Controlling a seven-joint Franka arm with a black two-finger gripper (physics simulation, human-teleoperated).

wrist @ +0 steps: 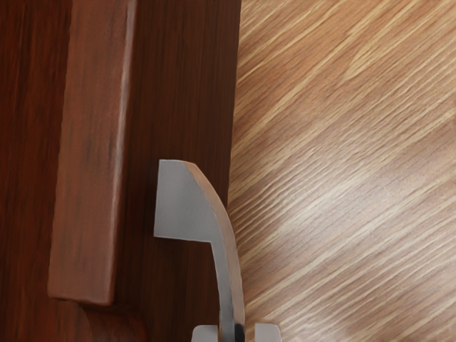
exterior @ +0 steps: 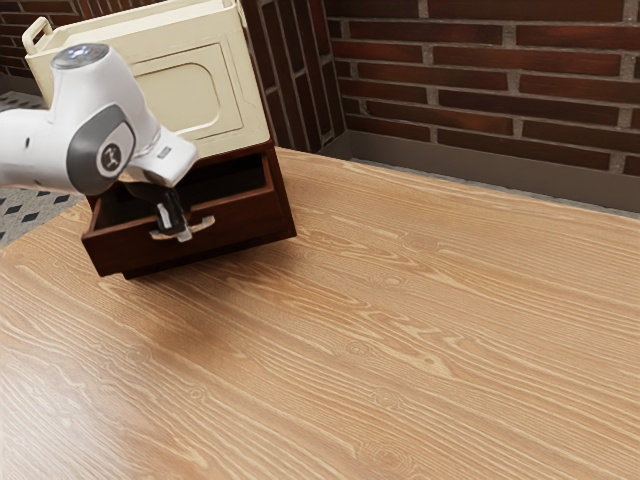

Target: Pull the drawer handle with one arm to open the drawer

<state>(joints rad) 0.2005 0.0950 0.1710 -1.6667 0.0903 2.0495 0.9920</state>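
Reddish-brown brick wall (exterior: pixel 480 80) with pale mortar, gray baseboard (exterior: pixel 470 183) along its foot; gray floor (exterior: pixel 28 213) with dark diamonds at the exterior view's left. Bench (exterior: pixel 400 330) is light wood, wavy grain, some knots. Dark reddish-brown wooden cabinet (exterior: pixel 283 205) stands on it, drawer (exterior: pixel 245 218) partly out, its inside in shadow. Cream panel (exterior: pixel 215 85) above the drawer, smooth, with a rounded-corner recess and a small loop grip (exterior: pixel 37 34) at one upper corner. Drawer handle (exterior: pixel 206 223) is on the drawer's front: gray, metallic-looking, curved bar, wide flat mount narrowing to a thin arc in the wrist view. White arm (exterior: pixel 35 145), rounded housings, gray trim. Black end effector (exterior: pixel 183 235) is down at the handle's middle; can't tell whether it's clamped on it.
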